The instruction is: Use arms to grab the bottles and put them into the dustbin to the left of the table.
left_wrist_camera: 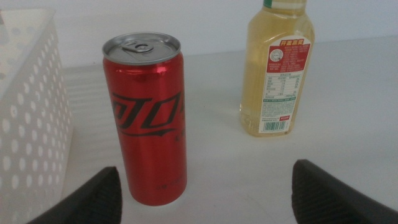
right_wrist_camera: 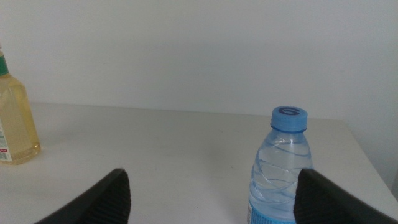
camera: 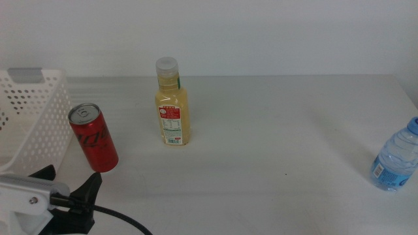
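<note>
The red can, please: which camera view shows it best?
The left wrist view: the red can fills much of the frame, upright, its pull-tab top and logo sharp, ahead of the open left end effector. The middle view shows the can small, beside the white basket. The right wrist view misses it.

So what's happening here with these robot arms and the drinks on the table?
Nothing has been picked up yet. The left gripper, jaws open, sits low just in front of the red soda can, which stands beside the white basket. The right gripper, jaws also open, faces the small water bottle near the table's right edge. The yellow juice bottle stands untouched mid-table.
</note>
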You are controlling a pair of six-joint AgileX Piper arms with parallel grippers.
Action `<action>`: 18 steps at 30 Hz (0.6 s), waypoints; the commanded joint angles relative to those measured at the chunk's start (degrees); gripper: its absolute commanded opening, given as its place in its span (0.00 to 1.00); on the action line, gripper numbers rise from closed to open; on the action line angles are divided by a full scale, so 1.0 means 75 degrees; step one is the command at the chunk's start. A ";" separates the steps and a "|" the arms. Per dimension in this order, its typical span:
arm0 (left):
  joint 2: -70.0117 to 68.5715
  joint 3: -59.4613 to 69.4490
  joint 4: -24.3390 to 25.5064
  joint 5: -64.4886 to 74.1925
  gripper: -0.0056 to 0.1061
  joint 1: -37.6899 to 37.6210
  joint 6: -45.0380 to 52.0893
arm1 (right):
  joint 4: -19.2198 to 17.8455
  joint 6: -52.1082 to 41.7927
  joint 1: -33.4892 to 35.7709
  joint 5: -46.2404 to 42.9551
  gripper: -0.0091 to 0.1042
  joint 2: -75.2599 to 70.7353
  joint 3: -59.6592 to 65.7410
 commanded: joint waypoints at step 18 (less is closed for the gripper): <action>-0.0027 0.0073 -0.0297 -0.1024 0.86 -0.0017 -0.0729 | -0.0047 -0.0041 -0.0027 -0.0592 0.69 -0.0207 -0.0210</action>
